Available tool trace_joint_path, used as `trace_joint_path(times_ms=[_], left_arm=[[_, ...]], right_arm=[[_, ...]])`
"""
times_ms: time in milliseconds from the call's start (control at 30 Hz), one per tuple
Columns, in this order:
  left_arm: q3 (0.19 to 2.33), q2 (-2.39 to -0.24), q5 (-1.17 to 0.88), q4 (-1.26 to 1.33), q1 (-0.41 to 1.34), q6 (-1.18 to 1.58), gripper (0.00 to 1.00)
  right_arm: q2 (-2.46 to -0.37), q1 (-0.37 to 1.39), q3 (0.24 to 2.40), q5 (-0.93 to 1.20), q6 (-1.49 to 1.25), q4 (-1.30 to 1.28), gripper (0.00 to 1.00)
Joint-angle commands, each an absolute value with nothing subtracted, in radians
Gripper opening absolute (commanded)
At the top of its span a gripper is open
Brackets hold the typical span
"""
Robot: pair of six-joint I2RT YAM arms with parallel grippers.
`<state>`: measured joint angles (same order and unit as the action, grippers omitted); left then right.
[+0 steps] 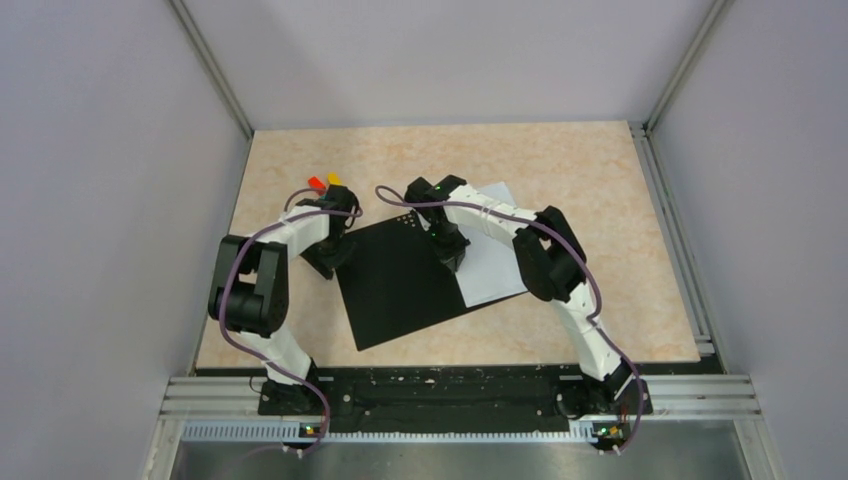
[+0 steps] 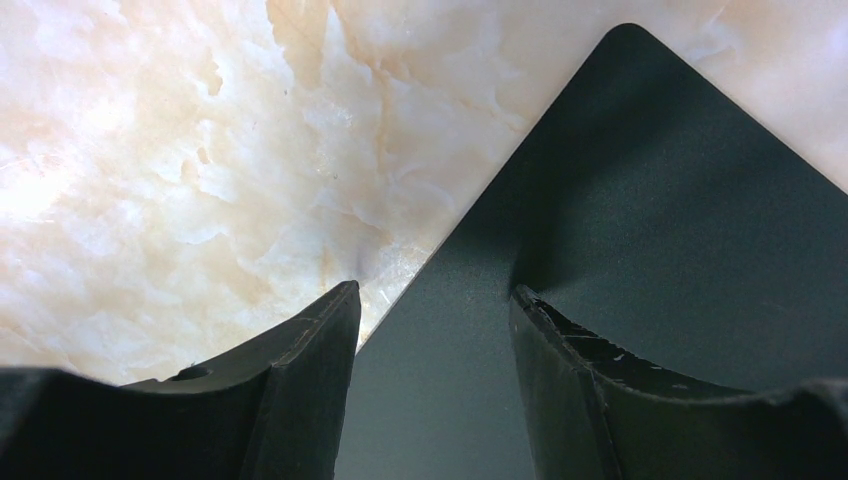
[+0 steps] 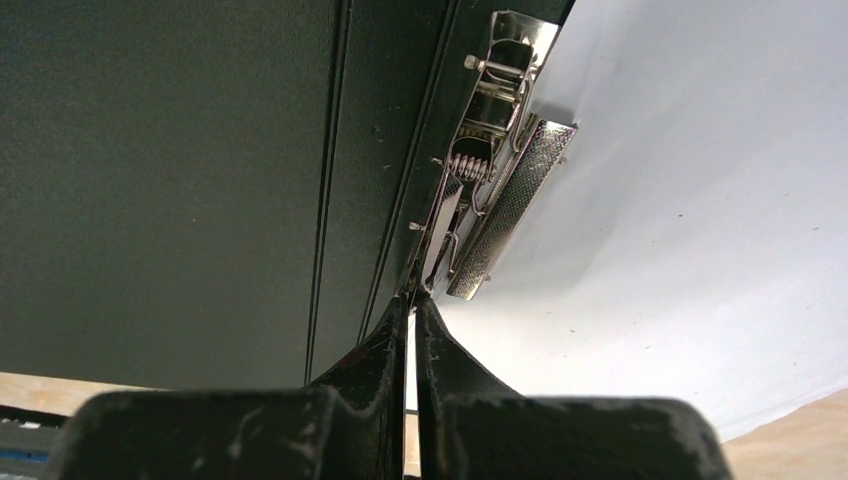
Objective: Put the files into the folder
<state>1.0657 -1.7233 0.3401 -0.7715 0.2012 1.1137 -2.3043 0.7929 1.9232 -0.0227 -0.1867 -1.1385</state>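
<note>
Right gripper has its fingers pressed together on the near end of the metal spine clip, as far as we can see. Left gripper is spread apart, straddling the folder left edge, one finger over the marble table, one over the black inside. Folder lies open mid-table. White files sit on its right half beside the clip; we cannot tell the sheet count. We judge the paper light, floppy, slippery: take an edge. Cover thin, bendy; clip sprung, stiff.
</note>
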Motion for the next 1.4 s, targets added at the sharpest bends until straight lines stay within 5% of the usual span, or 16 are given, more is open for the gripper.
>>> trace_joint_path(times_ms=[0, 1367], left_arm=[[1.022, -1.772, 0.381, -0.710, 0.222, 1.149, 0.63], [1.038, -1.793, 0.361, -0.695, 0.227, 1.132, 0.63]], right_arm=[[-2.437, 0.800, 1.931, 0.110, -0.219, -0.991, 0.00], [-2.304, 0.779, 1.925, 0.052, -0.271, -0.985, 0.00]])
